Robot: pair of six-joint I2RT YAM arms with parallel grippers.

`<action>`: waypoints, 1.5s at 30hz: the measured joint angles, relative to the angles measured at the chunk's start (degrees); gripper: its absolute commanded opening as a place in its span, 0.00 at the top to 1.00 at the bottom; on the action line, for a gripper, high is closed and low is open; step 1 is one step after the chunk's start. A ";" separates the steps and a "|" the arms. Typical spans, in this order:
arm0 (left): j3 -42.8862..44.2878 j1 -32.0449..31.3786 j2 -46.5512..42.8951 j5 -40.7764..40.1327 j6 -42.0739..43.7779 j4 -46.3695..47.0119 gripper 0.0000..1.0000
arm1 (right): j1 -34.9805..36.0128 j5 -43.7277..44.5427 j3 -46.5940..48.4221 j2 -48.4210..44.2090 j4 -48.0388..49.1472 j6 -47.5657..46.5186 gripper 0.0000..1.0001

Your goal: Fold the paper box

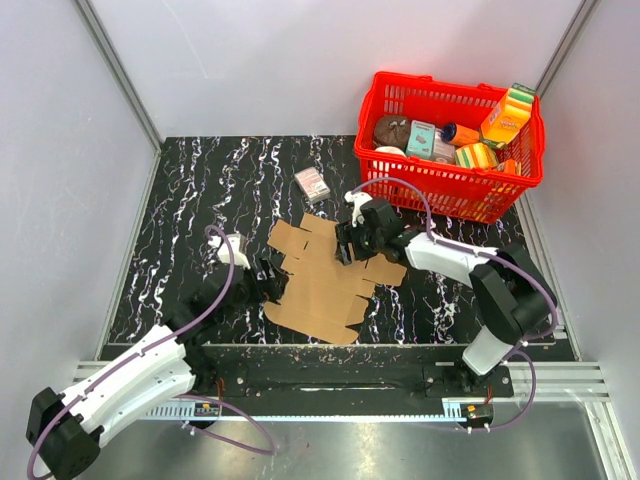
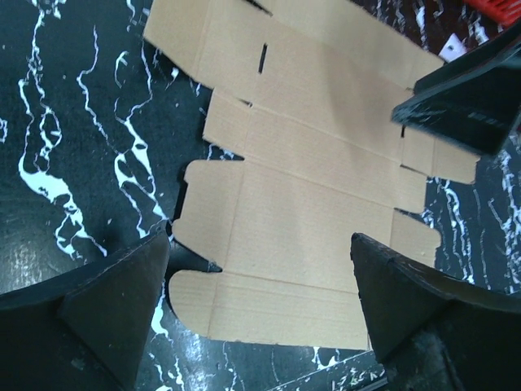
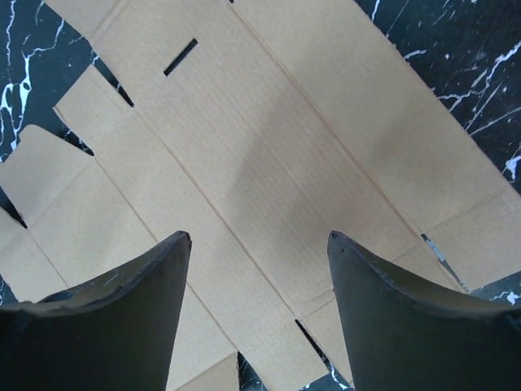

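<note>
The paper box (image 1: 325,280) is a flat brown die-cut cardboard sheet with creases, flaps and slots, lying on the black marbled table (image 1: 190,190). My left gripper (image 1: 268,283) is open at the sheet's left edge; in the left wrist view its fingers (image 2: 122,301) straddle the near flaps of the sheet (image 2: 309,204). My right gripper (image 1: 345,245) is open above the sheet's far right part; in the right wrist view its fingertips (image 3: 171,261) hover over the cardboard (image 3: 269,155). Neither gripper holds anything.
A small white-and-pink carton (image 1: 312,184) lies behind the sheet. A red basket (image 1: 400,100) with colourful grocery packs stands at the back right. The right gripper also shows in the left wrist view (image 2: 468,98). Grey walls enclose the table.
</note>
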 measured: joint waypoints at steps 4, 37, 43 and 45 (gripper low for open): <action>0.66 0.02 -0.11 0.48 0.02 1.81 0.02 | 0.00 0.39 0.96 1.33 -1.31 -3.58 0.12; -0.98 0.07 -1.25 5.18 1.07 4.94 0.01 | -9.31 -16.90 35.82 29.42 -24.41 -33.90 0.23; -1.60 0.07 -2.01 5.14 1.22 4.90 0.01 | -9.20 -19.19 37.92 30.69 -27.39 -34.38 0.37; -1.75 0.07 -2.16 5.14 1.25 4.59 0.01 | -9.20 -19.82 38.40 30.97 -28.33 -34.42 0.40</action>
